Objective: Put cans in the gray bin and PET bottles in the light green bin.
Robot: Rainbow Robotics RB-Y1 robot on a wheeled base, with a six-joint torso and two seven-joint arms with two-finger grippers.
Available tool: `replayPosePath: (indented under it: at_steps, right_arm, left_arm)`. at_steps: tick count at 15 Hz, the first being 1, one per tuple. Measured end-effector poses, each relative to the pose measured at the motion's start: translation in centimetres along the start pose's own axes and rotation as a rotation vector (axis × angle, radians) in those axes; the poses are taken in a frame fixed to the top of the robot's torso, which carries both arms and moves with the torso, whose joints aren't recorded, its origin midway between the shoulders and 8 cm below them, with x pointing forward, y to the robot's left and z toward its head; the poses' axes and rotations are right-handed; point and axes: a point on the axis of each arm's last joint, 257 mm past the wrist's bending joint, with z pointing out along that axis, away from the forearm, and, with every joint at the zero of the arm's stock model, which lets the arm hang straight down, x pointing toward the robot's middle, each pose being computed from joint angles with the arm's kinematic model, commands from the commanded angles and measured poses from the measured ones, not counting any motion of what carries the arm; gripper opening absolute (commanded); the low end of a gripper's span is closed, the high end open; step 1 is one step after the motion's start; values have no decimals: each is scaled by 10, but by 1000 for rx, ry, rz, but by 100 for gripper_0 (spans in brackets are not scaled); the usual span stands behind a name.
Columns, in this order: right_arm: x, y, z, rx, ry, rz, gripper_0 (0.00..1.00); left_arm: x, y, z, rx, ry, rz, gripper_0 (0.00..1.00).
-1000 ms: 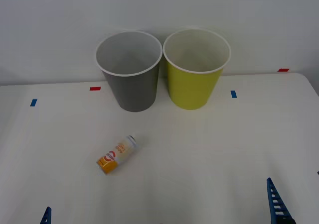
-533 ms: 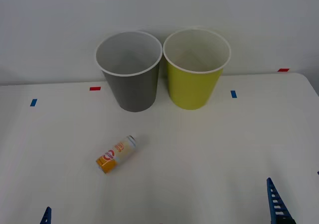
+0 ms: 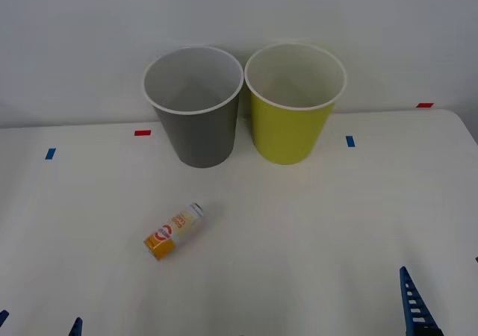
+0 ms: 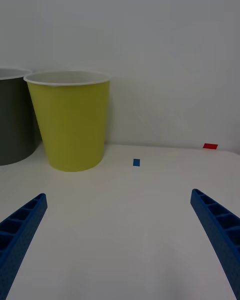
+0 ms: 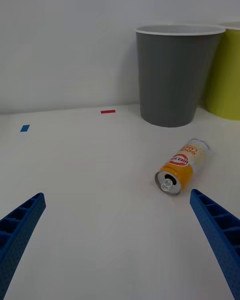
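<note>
- Left claw (image 5: 117,250) hovers well up at the table's (image 3: 314,261) near edge, fingers wide apart, nothing in it.
- Can (image 3: 174,231) lies on its side just ahead, orange end toward that claw, so left arm's closer imo.
- Gray bin (image 3: 196,119) and light green bin (image 3: 293,112) stand behind.
- Right claw (image 4: 120,245) is gaping too, empty, well off.

A big white bench (image 3: 299,239) stands against a plain white wall (image 3: 239,15). Small bits of tape are stuck on the bench near its far edge. On the left side sit a blue tape bit (image 3: 50,154) and a red tape bit (image 3: 142,133). On the right side sit another blue tape bit (image 3: 349,140) and another red tape bit (image 3: 424,105).
</note>
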Motion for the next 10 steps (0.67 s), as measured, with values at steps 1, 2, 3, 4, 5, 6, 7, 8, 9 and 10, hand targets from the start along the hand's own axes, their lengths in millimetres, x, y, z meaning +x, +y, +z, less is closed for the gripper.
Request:
replayPosePath:
  at_steps: [1, 2, 3, 4, 5, 6, 7, 8, 9, 10]
  right_arm:
    - [0, 0, 0, 0, 0, 0, 100]
    - [0, 0, 0, 0, 0, 0, 100]
    - [0, 0, 0, 0, 0, 0, 100]
    - [0, 0, 0, 0, 0, 0, 100]
    - [0, 0, 0, 0, 0, 0, 100]
    - [0, 0, 0, 0, 0, 0, 100]
    - [0, 0, 0, 0, 0, 0, 100]
    - [0, 0, 0, 0, 0, 0, 100]
    - [0, 0, 0, 0, 0, 0, 100]
    - [0, 0, 0, 0, 0, 0, 100]
  left_arm:
    - [1, 0, 0, 19, 9, 12, 100]
    - [3, 0, 0, 40, 22, 21, 100]
    - [5, -1, 1, 60, 35, 30, 100]
    - [8, -2, 5, 84, 49, 44, 100]
    - [11, -4, 9, 112, 65, 61, 100]
    - [11, -5, 15, 137, 67, 74, 100]
    - [14, -5, 20, 158, 83, 85, 100]
    - [15, -5, 27, 184, 91, 98, 100]
    - [15, -6, 33, 203, 101, 110, 100]
    - [15, -9, 40, 225, 112, 125, 100]
